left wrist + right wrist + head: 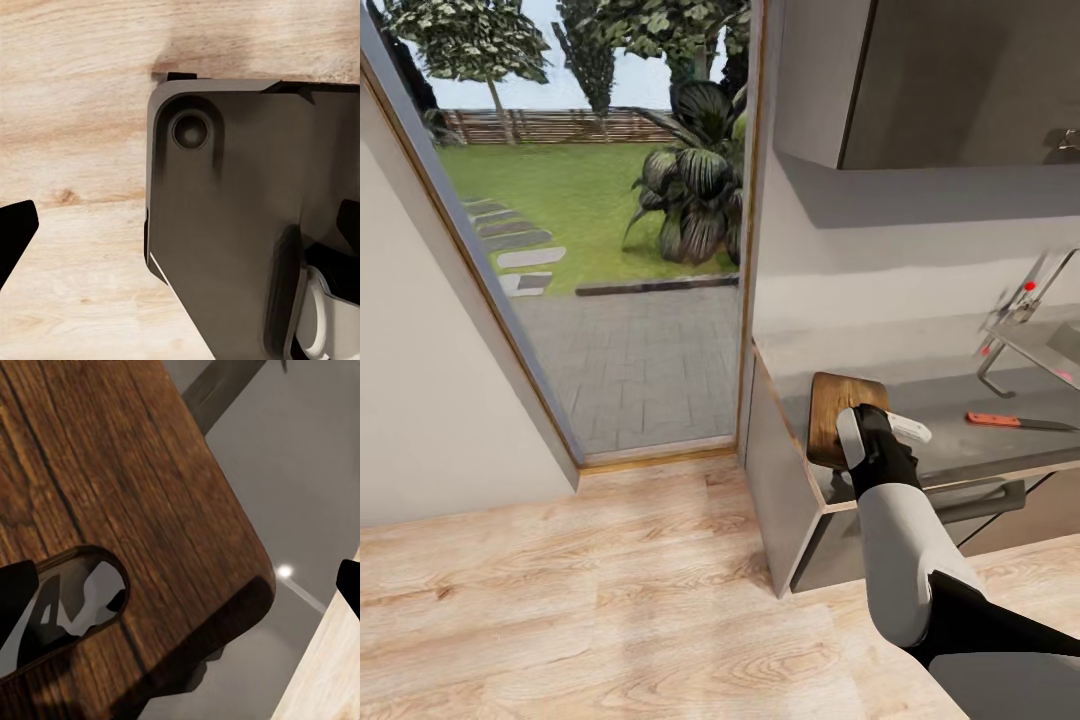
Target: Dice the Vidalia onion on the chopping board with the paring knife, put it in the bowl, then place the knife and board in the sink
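under the right claw (fingers spread wide) lies the chopping board, its slot end nearest.

Countertop not free btwn chopping board & paring knife.

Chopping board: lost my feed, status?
Right hand open over board, at its handle slot. Knife lies against board on counter. Nothing blocking.
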{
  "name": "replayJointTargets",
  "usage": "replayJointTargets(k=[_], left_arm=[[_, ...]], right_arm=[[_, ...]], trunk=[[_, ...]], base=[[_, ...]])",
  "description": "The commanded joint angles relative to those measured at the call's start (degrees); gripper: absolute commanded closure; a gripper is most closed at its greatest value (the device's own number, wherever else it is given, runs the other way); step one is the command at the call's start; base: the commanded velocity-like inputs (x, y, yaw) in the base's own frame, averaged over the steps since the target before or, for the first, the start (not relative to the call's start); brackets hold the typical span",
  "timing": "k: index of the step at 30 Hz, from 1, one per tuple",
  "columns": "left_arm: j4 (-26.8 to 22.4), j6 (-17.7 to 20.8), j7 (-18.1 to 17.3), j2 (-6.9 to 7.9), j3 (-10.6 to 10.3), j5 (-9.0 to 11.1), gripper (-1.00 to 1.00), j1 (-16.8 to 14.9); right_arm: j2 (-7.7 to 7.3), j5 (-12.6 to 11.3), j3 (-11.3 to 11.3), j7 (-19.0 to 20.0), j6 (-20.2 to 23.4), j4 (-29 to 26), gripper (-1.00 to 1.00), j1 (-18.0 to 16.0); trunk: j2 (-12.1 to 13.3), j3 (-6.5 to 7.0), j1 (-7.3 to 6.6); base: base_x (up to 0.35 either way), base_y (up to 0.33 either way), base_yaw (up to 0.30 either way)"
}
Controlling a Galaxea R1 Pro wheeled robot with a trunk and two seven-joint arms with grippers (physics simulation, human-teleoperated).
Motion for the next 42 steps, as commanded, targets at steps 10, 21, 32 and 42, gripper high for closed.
replayJointTargets(k=[10, 21, 32, 42], left_arm=[[0.04, -0.14, 0.0, -0.01, 0.09, 0.1, -1.0, -0.02], [0.04, -0.14, 0.0, -0.01, 0.09, 0.1, -1.0, -0.02], [0.04, -0.14, 0.0, -0.05, 0.09, 0.1, -1.0, -0.02], [0.04, -0.14, 0.0, -0.04, 0.09, 0.1, -1.0, -0.02]], right_arm=[[-0.24, -0.52, -0.13, -0.03, 0.43, -0.15, -1.0, -0.05], [-1.4, -0.42, -0.13, 4.84, 0.76, -0.09, -1.0, -0.05], [-4.34, -0.16, -0.21, 12.55, 3.03, 0.52, -1.0, 0.03], [-4.51, -0.15, -0.22, 12.9, 3.13, 0.64, -1.0, 0.03]], trunk=[[-0.1, -0.1, 0.03], [-0.1, -0.1, 0.03], [-0.1, -0.1, 0.03], [-0.1, -0.1, 0.03]], base=[[0.0, 0.0, 0.0], [0.0, 0.0, 0.0], [0.0, 0.0, 0.0], [0.0, 0.0, 0.0]])
